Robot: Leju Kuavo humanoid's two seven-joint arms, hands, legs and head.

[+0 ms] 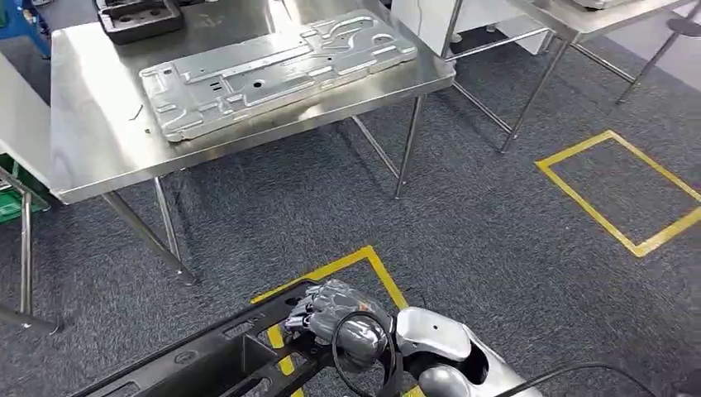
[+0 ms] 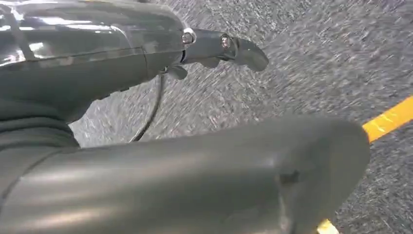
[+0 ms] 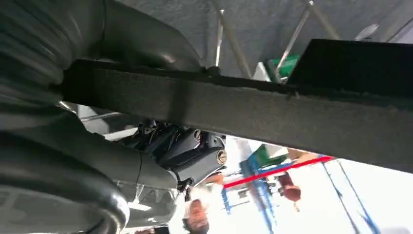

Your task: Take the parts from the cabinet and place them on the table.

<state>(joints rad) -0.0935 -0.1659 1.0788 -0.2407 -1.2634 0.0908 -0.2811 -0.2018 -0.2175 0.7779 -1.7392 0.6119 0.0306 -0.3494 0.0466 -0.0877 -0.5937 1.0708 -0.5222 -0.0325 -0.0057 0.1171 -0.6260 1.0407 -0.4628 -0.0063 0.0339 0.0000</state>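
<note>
Low in the head view my right hand (image 1: 335, 310) grips one end of a long black frame-like part (image 1: 207, 356), which runs down to the left over the carpet. In the right wrist view the same black part (image 3: 243, 112) crosses the picture as a thick bar, with dark fingers (image 3: 187, 151) curled beneath it. My left hand (image 2: 146, 97) hangs over the grey carpet, its thumb (image 2: 219, 175) and a dark finger (image 2: 229, 48) apart with nothing between them. The steel table (image 1: 91, 157) stands ahead.
A large stamped metal plate (image 1: 273, 70) covers much of the table, and a black tray (image 1: 136, 16) sits at its far left corner. A second steel table (image 1: 579, 21) stands at the back right. Yellow tape squares (image 1: 620, 190) mark the carpet. A blurred person (image 3: 195, 214) is nearby.
</note>
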